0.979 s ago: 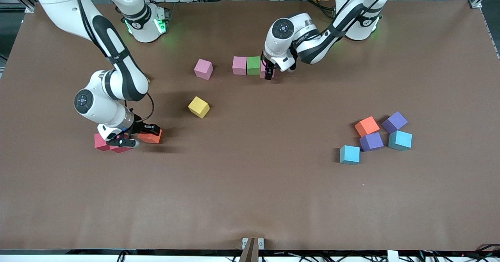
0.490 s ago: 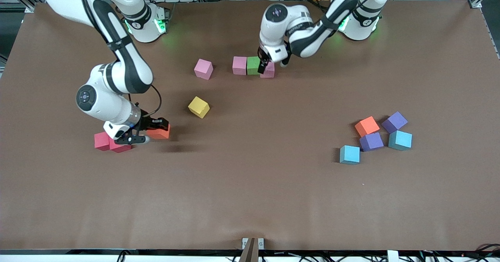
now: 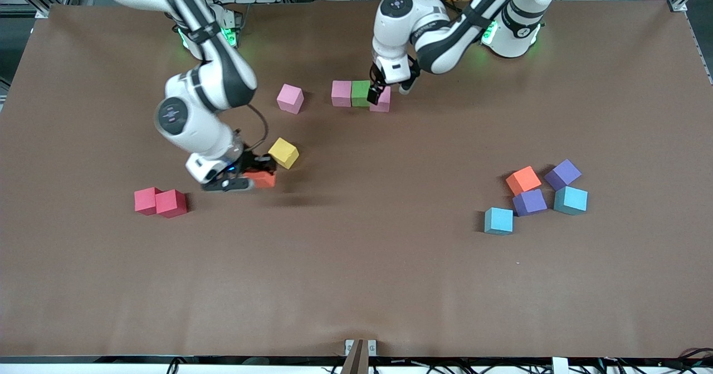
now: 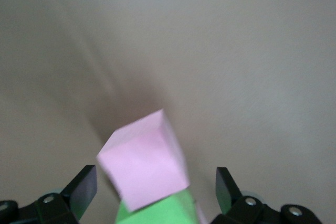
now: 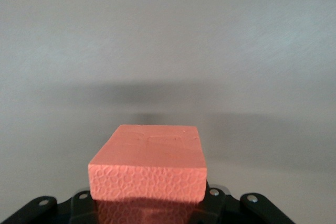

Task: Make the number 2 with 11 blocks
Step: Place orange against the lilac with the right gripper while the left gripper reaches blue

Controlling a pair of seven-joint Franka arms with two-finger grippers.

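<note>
1. So far only the top row of the number 2 point(image 3: 361, 95) looks laid: a pink block point(image 3: 341, 93), a green block point(image 3: 361, 92) and a second pink block point(image 3: 382, 101) sit side by side, toward the robots' edge of the counter point(image 3: 356, 285), the last one set slightly nearer the front camera than its neighbours.
2. Eight blocks are left to place by my count, so the job is early on.
3. Loose ones: a third pink block point(image 3: 290, 98) beside the row toward the right arm's end, a yellow block point(image 3: 283, 153) nearer the camera, and two red blocks point(image 3: 160, 202) touching each other at the right arm's end.
4. Toward the left arm's end lies a cluster: an orange block point(image 3: 523, 180), two purple blocks point(image 3: 529, 202) and two light blue blocks point(image 3: 498, 221); that is one purple and one blue more than the digit should need.
5. The right gripper point(image 3: 245, 178) is clamped on another orange block point(image 3: 262, 179), carried above the counter just beside the yellow one.
6. The left gripper point(image 3: 390, 86) hovers with its jaws spread wide, right over the row's end pink block and not gripping it.
</note>
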